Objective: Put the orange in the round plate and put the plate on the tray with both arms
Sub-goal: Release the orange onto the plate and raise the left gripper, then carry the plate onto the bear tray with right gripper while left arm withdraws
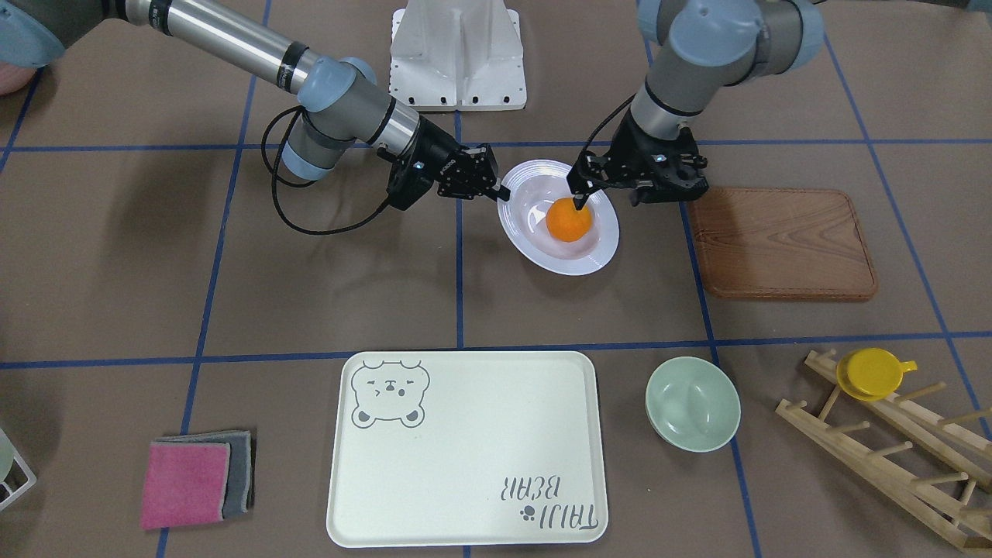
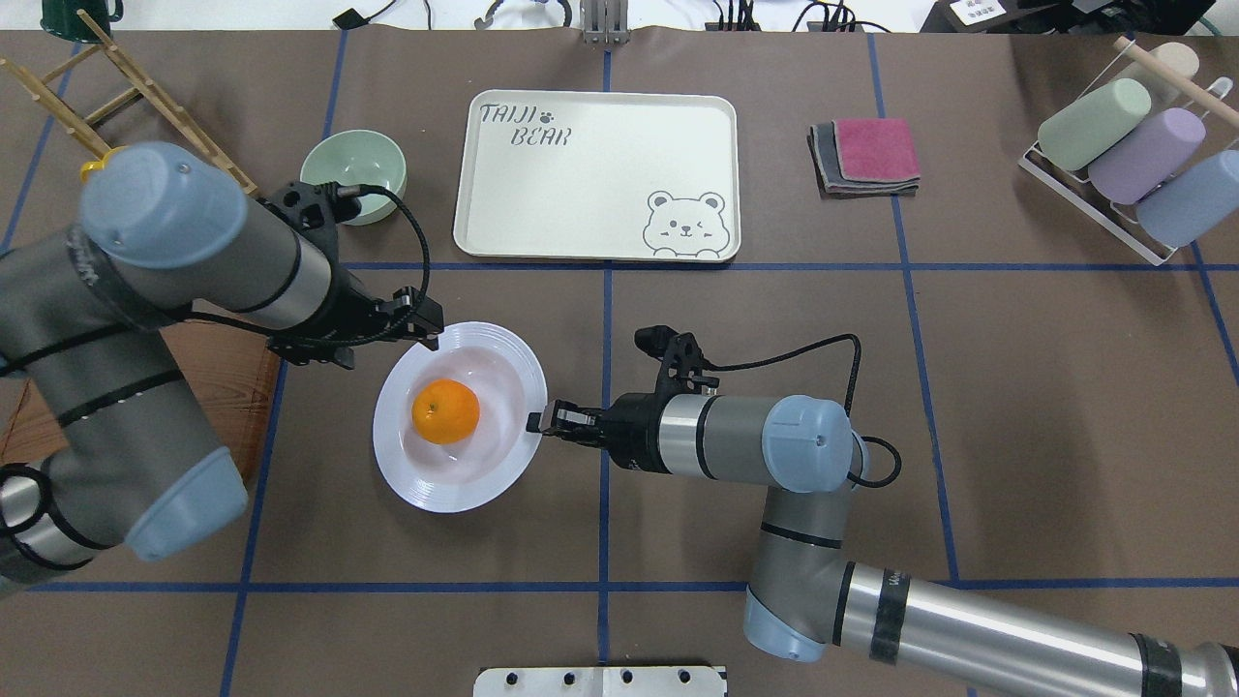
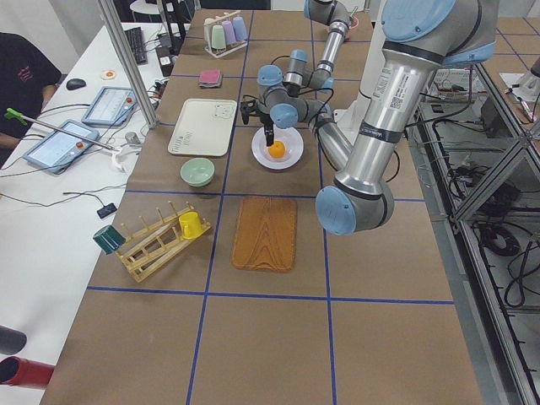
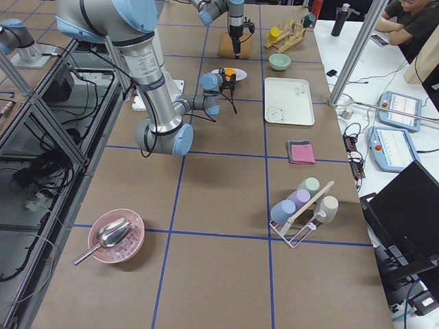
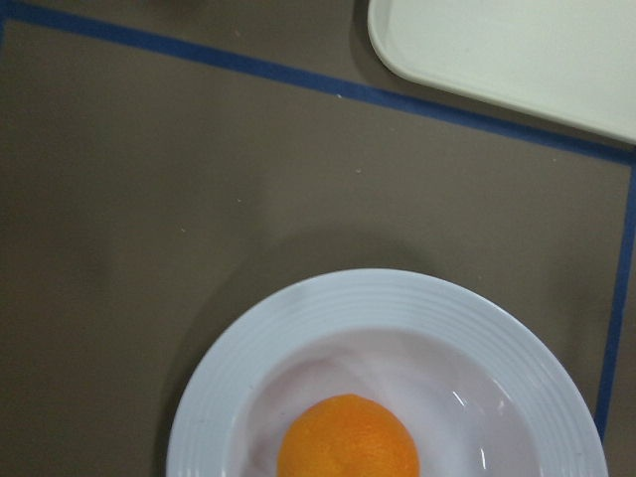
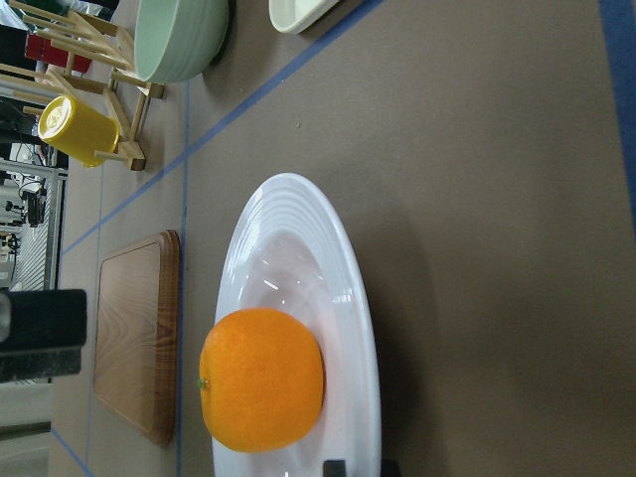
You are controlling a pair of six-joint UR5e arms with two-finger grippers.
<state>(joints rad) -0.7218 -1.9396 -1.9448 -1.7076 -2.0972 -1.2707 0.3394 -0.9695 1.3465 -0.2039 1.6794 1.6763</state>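
The orange (image 2: 445, 411), just one, sits in the one round plate (image 2: 455, 494); left pincer (image 1: 608, 198) apart, right pincer (image 2: 535, 422) unclear.

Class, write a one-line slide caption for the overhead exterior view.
Orange resting in the round plate, left claw and right claw on opposite sides, tray beyond holding nothing.

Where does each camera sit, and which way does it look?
Front-facing: across the brown table, looking down at the robot; silver-grey left arm, right arm.
Overhead: behind the robot, looking forward; both arms.
Exterior left: table's end; left arm nearest.
Exterior right: opposite end; right arm nearest.
Left wrist: down onto glossy white round plate; no body.
Right wrist: sideways along the plate; body unclear.
All share the small bright orange in the plate.
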